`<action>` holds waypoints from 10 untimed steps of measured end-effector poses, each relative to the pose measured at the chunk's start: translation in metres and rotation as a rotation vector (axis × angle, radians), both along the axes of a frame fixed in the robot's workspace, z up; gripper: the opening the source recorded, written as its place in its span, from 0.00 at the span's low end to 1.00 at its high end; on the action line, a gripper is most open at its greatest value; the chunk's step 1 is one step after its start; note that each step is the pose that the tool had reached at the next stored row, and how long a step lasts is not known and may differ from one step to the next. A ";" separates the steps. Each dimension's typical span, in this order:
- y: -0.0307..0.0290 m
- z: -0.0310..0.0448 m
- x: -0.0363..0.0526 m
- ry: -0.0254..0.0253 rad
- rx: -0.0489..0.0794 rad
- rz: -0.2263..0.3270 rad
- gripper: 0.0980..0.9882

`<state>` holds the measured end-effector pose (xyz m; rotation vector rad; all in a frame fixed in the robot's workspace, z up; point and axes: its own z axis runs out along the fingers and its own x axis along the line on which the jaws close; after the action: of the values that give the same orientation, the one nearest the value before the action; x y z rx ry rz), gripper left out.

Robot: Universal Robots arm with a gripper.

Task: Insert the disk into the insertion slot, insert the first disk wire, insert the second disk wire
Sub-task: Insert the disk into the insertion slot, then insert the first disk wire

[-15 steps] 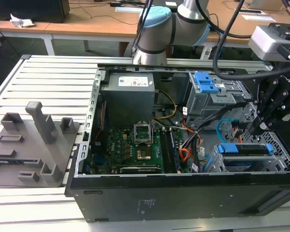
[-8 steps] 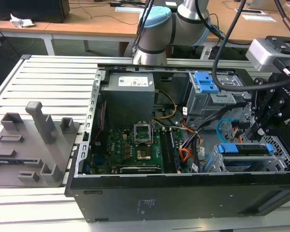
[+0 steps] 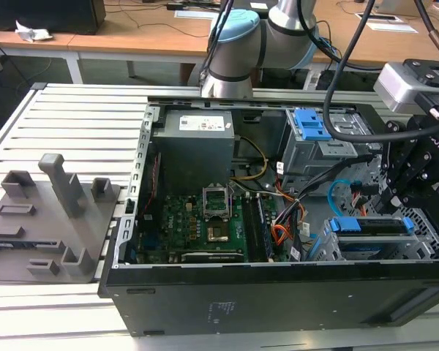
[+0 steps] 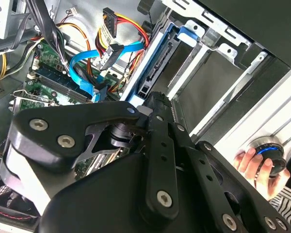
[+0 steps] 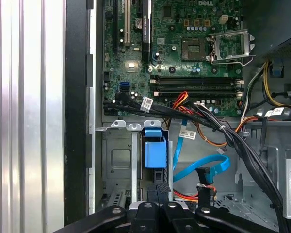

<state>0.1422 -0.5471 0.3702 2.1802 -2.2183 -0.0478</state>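
Note:
The disk (image 3: 373, 225), in its bright blue carrier, sits down inside the insertion slot (image 3: 323, 248), a low silver bay at the exterior view's lower right corner of the open computer case. My black gripper (image 3: 399, 205) hangs right over it. In the first wrist view, the gripper (image 5: 160, 187) is shut, its tips at the end of the disk (image 5: 154, 148) between the slot's walls (image 5: 117, 160). A loose blue flat wire (image 5: 203, 167) and a plug on coloured wires (image 5: 206, 190) lie beside the slot. The disk (image 4: 160, 58) and blue wire (image 4: 82, 73) appear in the second wrist view.
A taller grey cage with a blue latch (image 3: 311, 124) stands behind the slot. The motherboard (image 3: 197, 219) and power supply (image 3: 194, 146) take up the case's other half. A black cable bundle (image 5: 223, 131) crosses near the slot. A hand (image 4: 252, 162) holds a round knob (image 4: 269, 150) outside the case. A grey fixture (image 3: 51, 212) lies on the table.

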 end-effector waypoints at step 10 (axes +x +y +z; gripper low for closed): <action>0.0000 0.0000 0.0001 0.0000 0.000 0.000 0.08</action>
<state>0.1423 -0.5471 0.3702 2.1802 -2.2183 -0.0478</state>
